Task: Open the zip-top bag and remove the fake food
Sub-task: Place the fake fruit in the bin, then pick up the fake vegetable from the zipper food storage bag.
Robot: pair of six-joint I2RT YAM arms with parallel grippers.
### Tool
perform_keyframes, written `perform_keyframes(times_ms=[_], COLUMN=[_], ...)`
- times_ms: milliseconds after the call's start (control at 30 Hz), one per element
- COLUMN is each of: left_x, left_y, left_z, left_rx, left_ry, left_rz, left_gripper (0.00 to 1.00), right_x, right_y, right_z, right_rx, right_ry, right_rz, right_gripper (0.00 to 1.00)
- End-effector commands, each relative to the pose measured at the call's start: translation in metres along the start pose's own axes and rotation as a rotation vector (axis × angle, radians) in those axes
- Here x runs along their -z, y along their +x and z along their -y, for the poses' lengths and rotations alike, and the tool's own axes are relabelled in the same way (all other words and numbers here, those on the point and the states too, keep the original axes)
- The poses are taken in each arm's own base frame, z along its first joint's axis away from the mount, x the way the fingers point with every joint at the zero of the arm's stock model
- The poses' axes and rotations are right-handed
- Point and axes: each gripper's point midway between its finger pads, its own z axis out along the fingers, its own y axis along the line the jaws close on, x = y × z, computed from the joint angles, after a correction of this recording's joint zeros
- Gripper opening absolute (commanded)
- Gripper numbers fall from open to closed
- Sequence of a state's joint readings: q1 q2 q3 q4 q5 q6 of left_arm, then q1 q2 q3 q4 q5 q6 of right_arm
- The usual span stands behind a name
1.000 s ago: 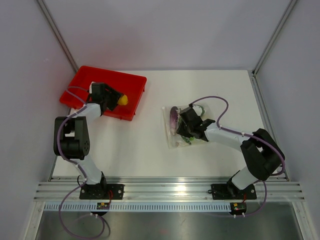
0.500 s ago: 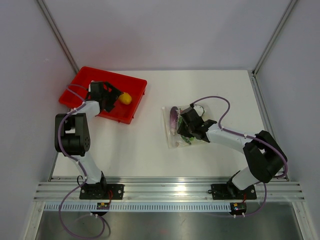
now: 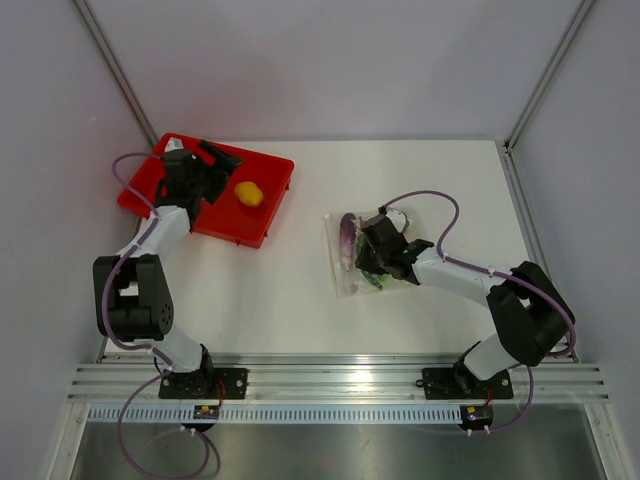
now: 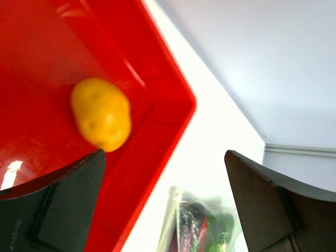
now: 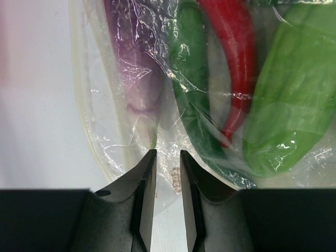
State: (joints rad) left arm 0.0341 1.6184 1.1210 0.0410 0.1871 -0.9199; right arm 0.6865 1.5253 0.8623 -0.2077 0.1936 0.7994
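The clear zip-top bag (image 3: pixel 346 276) lies right of the table's middle, with fake food inside: a long purple piece (image 5: pixel 134 63), a red pepper (image 5: pixel 236 52) and green pieces (image 5: pixel 294 89). My right gripper (image 3: pixel 370 254) rests on the bag. Its jaws (image 5: pixel 165 153) stand nearly together, with nothing pinched between them. A round yellow piece (image 3: pixel 249 193) lies loose in the red tray (image 3: pixel 272 170). My left gripper (image 3: pixel 213 168) hovers over the tray's left half, wide open and holding nothing. Its wrist view shows the yellow piece (image 4: pixel 101 114) ahead of the fingertips (image 4: pixel 164 157) and the bag (image 4: pixel 202 226) beyond.
The red tray (image 4: pixel 31 52) sits at the table's far left corner, close to the left wall. Grey walls enclose the table on three sides. The purple cable of the right arm (image 3: pixel 430 200) loops above the bag.
My left gripper opened and let the yellow piece drop into the tray, then drew back toward the tray's far left. My right gripper and the bag stayed put.
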Motion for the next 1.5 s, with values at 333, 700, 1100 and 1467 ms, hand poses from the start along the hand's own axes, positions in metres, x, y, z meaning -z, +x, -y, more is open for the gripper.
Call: perform_keyframes(times_ms=[333,700,1100,1467], left_x=[0.072,0.127,0.149,0.139], left_y=[0.038,0.091,0.136,0.169], left_z=[0.076,0.096,0.06,0.058], left_rx=[0.078,-0.028,-0.069,-0.094], left_ry=[0.4,0.402,0.442,0.592], left_rz=[-0.018,0.019,-0.058,-0.155], left_gripper=[0.9,0.88,0.56,0.0], right_x=[0.014,0.016,0.021,0.022], right_y=[-0.018,-0.019,-0.023,-0.022], right_z=[-0.014,-0.017,-0.013,-0.014], right_rx=[0.071,0.083,0.073,0.077], right_ry=[-0.087,-0.113,-0.104,-0.116], right_rz=[0.079,0.086,0.118,0.115], right_gripper=[0.35,0.36,0.36,0.38])
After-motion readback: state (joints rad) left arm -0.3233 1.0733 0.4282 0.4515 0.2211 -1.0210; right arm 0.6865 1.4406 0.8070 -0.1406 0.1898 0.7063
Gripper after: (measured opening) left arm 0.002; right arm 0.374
